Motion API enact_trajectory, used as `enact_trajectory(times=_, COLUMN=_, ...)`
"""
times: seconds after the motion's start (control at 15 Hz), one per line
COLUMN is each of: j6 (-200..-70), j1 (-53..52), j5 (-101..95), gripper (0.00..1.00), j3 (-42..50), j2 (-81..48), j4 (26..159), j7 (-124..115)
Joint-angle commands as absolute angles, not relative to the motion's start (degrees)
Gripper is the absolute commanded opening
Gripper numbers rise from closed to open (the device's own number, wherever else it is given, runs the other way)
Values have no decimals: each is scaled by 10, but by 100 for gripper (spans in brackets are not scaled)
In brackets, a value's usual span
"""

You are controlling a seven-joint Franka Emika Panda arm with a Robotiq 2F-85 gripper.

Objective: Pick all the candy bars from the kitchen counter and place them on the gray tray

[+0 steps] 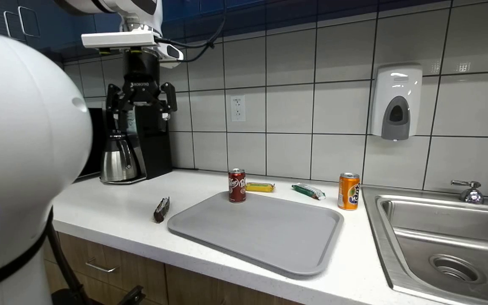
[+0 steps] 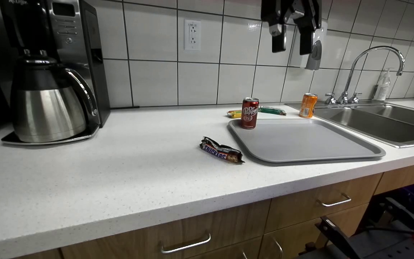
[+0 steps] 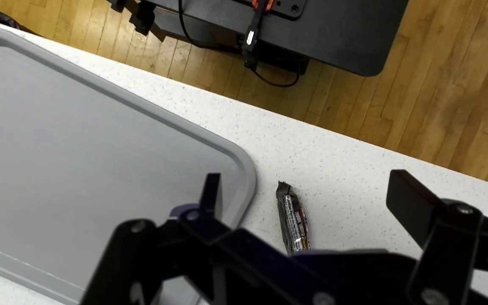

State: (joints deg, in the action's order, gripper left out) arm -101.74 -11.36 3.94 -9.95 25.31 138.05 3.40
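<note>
A dark candy bar (image 1: 162, 209) lies on the white kitchen counter (image 2: 120, 172), beside the gray tray (image 1: 265, 233). It also shows in an exterior view (image 2: 222, 151) and in the wrist view (image 3: 293, 220), where the gripper hides its lower end. A yellow bar (image 1: 261, 187) lies behind the tray, partly hidden by a can. A green bar (image 1: 309, 191) lies behind the tray, further toward the sink. Both show in the exterior views only. My gripper (image 1: 142, 118) is open and empty, high above the counter. In the wrist view its fingers (image 3: 305, 186) stand wide apart on either side of the dark bar.
A dark-red can (image 2: 249, 113) stands upright at the tray's back corner. An orange can (image 1: 348, 191) stands between tray and steel sink (image 1: 379, 241). A coffee maker with a steel pot (image 2: 50, 104) stands at the counter's far end. A tiled wall with soap dispenser (image 1: 397, 101) is behind.
</note>
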Motion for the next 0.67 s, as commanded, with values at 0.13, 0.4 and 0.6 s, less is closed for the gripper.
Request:
enact_trajectory(times=0.13, j6=-1101, j1=-120, j5=23, gripper=100, j3=-118, j2=208, j4=1400, j7=27)
enact_trajectory(times=0.4, j6=-1157, j1=-122, j5=5, gripper=100, j3=-128, j2=160, j4=1402, j7=22)
enact_trajectory(times=0.6, j6=-1191, j1=-123, j5=-13, gripper=100, j3=-132, j2=120, j4=1400, j7=16)
